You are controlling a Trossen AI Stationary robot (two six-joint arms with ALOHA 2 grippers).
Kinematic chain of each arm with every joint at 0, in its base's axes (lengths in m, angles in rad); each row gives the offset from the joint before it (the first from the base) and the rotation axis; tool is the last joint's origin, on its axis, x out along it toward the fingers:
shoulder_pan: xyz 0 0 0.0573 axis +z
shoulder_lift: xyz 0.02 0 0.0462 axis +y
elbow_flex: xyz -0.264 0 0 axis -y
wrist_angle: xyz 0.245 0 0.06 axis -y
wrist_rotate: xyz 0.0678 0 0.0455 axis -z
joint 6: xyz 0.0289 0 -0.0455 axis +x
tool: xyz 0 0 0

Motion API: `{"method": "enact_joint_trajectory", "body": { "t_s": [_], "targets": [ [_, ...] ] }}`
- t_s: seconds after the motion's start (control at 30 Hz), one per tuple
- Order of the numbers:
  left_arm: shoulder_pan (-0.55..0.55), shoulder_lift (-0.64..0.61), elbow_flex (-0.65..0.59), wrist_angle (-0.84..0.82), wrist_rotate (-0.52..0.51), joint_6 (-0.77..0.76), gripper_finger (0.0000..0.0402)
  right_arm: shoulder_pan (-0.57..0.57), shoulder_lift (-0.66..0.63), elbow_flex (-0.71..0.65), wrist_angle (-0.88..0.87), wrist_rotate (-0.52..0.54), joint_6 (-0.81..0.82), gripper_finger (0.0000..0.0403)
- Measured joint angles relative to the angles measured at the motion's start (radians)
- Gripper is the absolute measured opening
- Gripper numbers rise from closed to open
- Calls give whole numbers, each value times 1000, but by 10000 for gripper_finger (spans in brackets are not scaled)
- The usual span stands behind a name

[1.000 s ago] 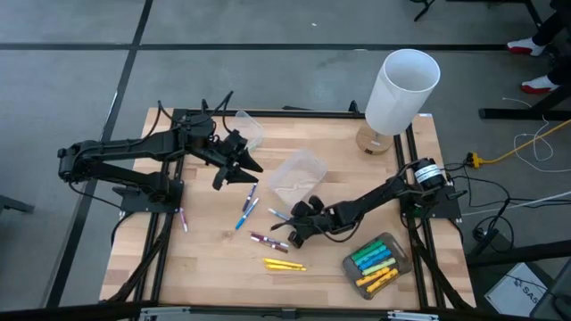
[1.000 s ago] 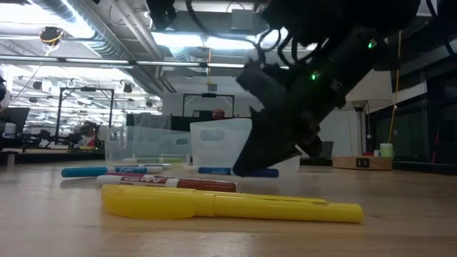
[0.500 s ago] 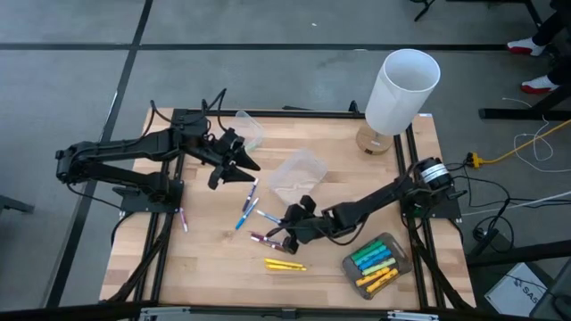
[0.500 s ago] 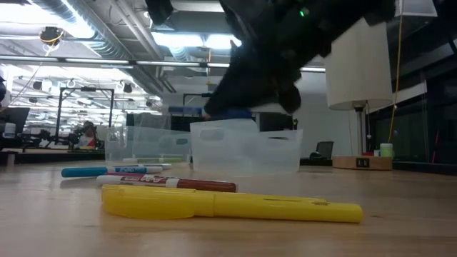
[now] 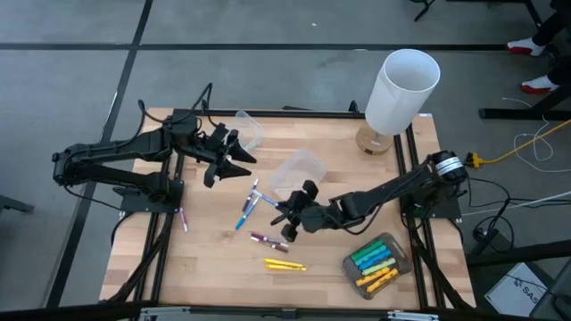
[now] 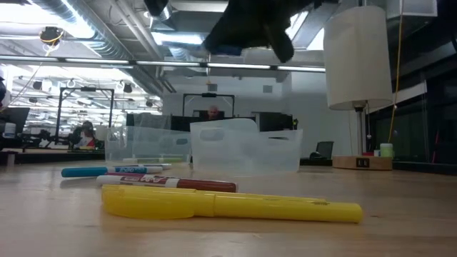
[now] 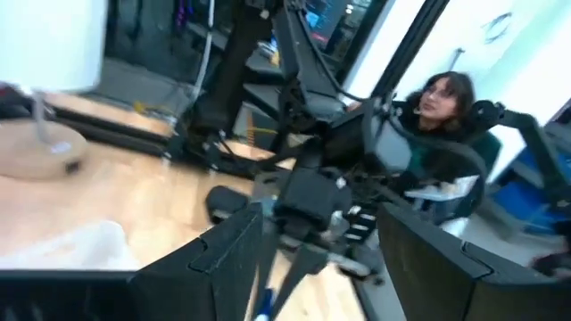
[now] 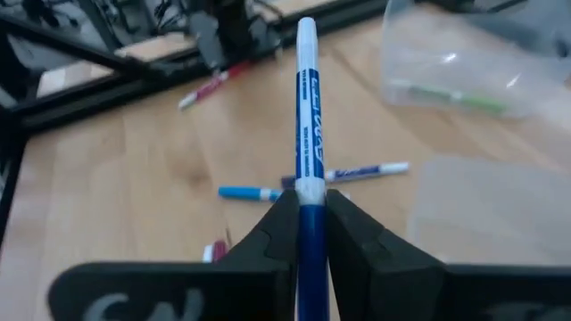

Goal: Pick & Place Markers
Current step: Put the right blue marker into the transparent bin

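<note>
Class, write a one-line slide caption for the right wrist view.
Right gripper shut on a white marker with blue cap, lifted above the wooden table.

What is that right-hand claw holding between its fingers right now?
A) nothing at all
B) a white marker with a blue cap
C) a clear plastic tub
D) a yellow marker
B: in the right wrist view the right gripper is clamped on a thin white marker with a blue cap, lifted above the wooden table.

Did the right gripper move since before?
Yes. The right gripper, shut on a blue marker, has shifted from beside the maroon marker toward the clear tub, and risen.
</note>
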Motion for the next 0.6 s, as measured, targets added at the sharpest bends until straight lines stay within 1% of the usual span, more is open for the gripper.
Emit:
{"method": "enact_joint_trajectory", "body": {
  "t_s": [0.13, 0.27, 0.47, 0.6],
  "targets": [
    [0, -18, 0, 3, -106, 54, 216, 0, -48, 0, -5, 35, -20, 39],
    [1, -25, 0, 2, -155, 75, 216, 0, -92, 0, -8, 97, -44, 39],
    [0, -25, 0, 54, -160, 75, 216, 0, -154, 0, -4, 147, -102, 39],
    [0, -25, 0, 122, -163, 75, 216, -1, -182, 0, 20, 152, -141, 39]
  ]
}}
